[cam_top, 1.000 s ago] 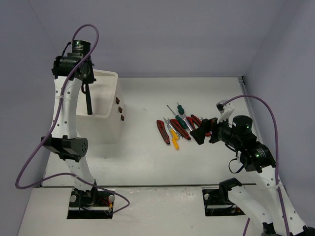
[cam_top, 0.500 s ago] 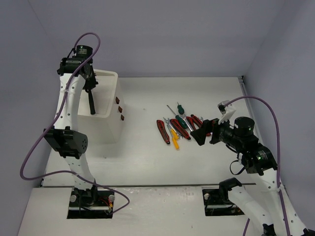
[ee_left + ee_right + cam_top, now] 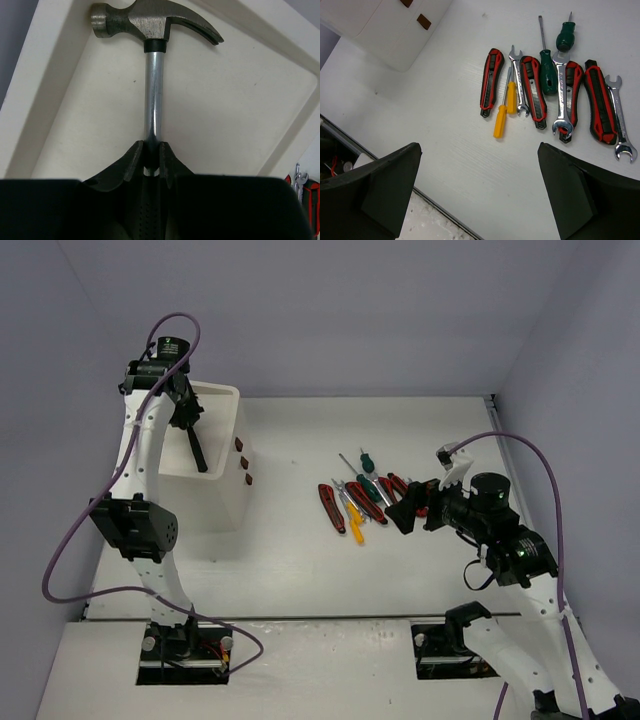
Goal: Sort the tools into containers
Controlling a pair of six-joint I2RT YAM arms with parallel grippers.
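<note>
Left gripper (image 3: 151, 152) grips black-handled steel claw hammer (image 3: 150, 22) in white plastic tray (image 3: 225, 115); head at 12 o'clock may snag rim; right gripper (image 3: 479, 185) wide.

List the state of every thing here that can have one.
Black-handled steel-headed hammer, gripped, lying about level in the white cabinet's top tray.
Left gripper, shut on the hammer.
Right gripper, open, holding nothing.
Cabinet drawers, shut.
Row of small hand tools, lying flat on the table.
</note>
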